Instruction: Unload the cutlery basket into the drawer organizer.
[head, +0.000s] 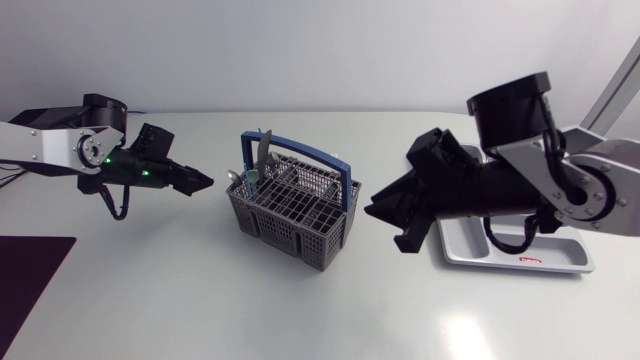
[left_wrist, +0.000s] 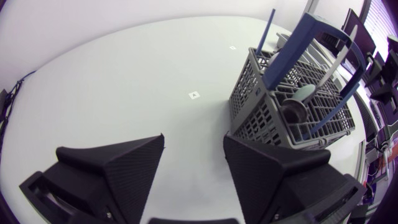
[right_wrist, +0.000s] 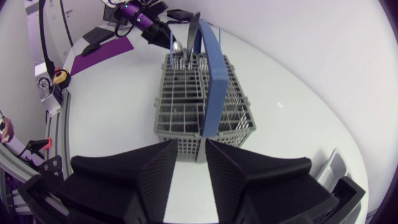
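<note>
The cutlery is being kept upright in the basket, in the corner facing the left gripper, handles pointing down, so it is being judged nearer that arm. The left gripper is being held wide apart and empty, just beside that corner. The right gripper is being held only narrowly parted, also empty, at the basket's opposite end, over the table between the basket and the organizer.
</note>
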